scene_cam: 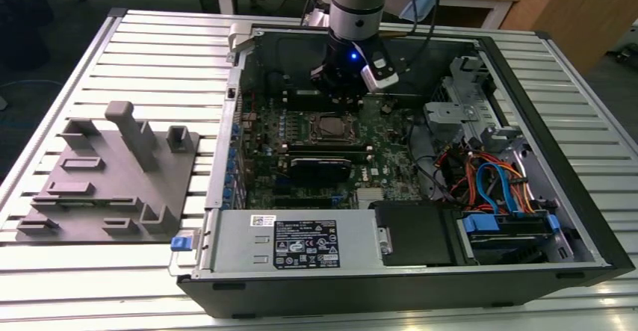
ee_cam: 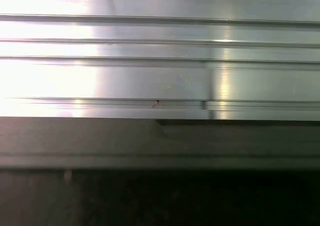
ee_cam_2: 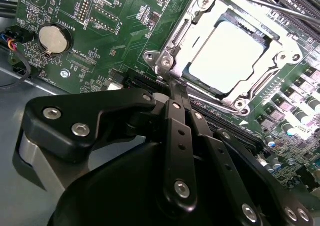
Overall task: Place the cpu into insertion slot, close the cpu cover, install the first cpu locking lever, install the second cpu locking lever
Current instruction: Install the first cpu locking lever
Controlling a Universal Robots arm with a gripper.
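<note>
Black gripper (ee_cam_2: 172, 88) linkage fills the foreground in the second wrist view, jaws together, tips at the near edge of the insertion slot (ee_cam_2: 231, 53). Inside lies the cpu (ee_cam_2: 227, 53), with the cpu cover (ee_cam_2: 196, 23) down. Judged step: locking levers; careful tip placement required.

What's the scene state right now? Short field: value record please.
cpu: seated in the insertion slot, silvery top showing
cpu cover: down over the cpu, framing it
locking levers: one thin rod lies along the socket's far edge; latch state unclear
gripper: fingers together, tips at the socket's corner, holding nothing visible
arm: reaching down into the open computer case
grey fixture tray: on the table, at the exterior view's left
</note>
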